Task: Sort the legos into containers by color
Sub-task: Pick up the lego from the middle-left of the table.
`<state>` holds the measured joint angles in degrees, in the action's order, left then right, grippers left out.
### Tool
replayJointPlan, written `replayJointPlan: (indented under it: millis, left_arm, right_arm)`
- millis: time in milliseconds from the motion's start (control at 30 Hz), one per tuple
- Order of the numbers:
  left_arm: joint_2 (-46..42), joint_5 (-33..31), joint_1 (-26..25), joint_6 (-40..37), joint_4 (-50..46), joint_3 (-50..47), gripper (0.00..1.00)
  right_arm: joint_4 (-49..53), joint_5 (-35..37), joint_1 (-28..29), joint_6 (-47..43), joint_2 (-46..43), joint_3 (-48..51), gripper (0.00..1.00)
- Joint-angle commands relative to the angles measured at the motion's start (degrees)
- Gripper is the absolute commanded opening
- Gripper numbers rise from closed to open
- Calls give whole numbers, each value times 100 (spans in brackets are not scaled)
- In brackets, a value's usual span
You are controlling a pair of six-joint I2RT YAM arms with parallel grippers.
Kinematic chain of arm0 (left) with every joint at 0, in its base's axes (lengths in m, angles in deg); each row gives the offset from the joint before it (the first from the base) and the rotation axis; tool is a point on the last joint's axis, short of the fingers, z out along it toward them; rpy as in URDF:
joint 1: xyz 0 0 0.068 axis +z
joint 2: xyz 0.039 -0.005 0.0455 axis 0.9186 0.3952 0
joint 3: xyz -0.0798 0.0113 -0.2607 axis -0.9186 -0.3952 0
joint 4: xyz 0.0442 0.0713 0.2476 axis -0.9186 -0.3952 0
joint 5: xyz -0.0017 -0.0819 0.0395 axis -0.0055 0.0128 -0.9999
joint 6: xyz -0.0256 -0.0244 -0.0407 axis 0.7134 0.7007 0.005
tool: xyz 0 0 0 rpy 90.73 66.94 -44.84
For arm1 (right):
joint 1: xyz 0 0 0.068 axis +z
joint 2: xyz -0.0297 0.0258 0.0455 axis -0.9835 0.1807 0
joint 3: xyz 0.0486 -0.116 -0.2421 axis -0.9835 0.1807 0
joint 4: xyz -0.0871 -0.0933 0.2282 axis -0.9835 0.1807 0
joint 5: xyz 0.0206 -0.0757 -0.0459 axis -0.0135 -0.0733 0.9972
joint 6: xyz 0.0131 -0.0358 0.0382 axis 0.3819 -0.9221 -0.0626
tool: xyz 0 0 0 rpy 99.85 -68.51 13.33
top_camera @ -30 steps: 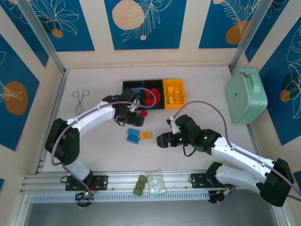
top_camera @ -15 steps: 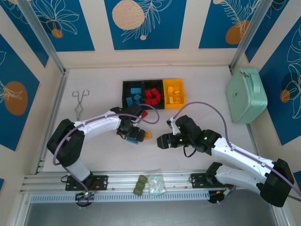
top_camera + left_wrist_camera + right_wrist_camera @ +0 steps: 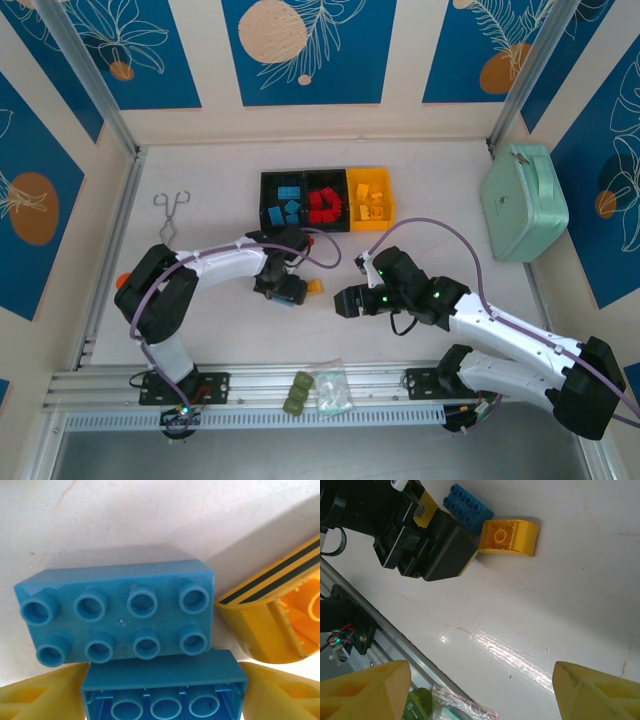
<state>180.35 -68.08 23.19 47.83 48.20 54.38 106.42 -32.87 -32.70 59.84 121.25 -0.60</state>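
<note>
My left gripper (image 3: pixel 285 287) is low over two blue legos just below the containers. In the left wrist view its yellow fingertips (image 3: pixel 40 695) close on both ends of a blue lego (image 3: pixel 165 672) lying with its hollow side toward the camera. A second blue lego (image 3: pixel 117 612) lies studs-up against it, and a curved yellow lego (image 3: pixel 272 625) is to the right. My right gripper (image 3: pixel 345 300) hovers open to the right of the yellow lego (image 3: pixel 314 287). The containers hold blue legos in the left black bin (image 3: pixel 283 200), red in the middle (image 3: pixel 323 203), yellow in the yellow bin (image 3: pixel 370 200).
Metal tongs (image 3: pixel 170 215) lie at the left. A mint-green case (image 3: pixel 523 200) stands at the right. An olive-green lumpy item (image 3: pixel 297 392) and a clear plastic bag (image 3: pixel 333 390) rest on the front rail. An orange disc (image 3: pixel 122 278) peeks out by the left arm.
My left gripper came away from the bins, moved down to the two blue legos and began closing on one. The right arm stayed still.
</note>
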Motion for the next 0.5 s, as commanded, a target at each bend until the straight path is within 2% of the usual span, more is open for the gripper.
replayJointPlan:
  millis: [0, 133, 467]
  left_arm:
    - [8, -141, -69, 40, -96, -78, 70]
    - [-188, -176, -71, 25, -244, -108, 64]
    - [-973, -378, 5, -16, -642, -14, 61]
  right_arm:
    - [-21, -58, -10, 73, -141, 105, 75]
    - [-61, -62, -16, 78, -140, 106, 75]
    - [-261, -53, -40, 71, -128, 125, 75]
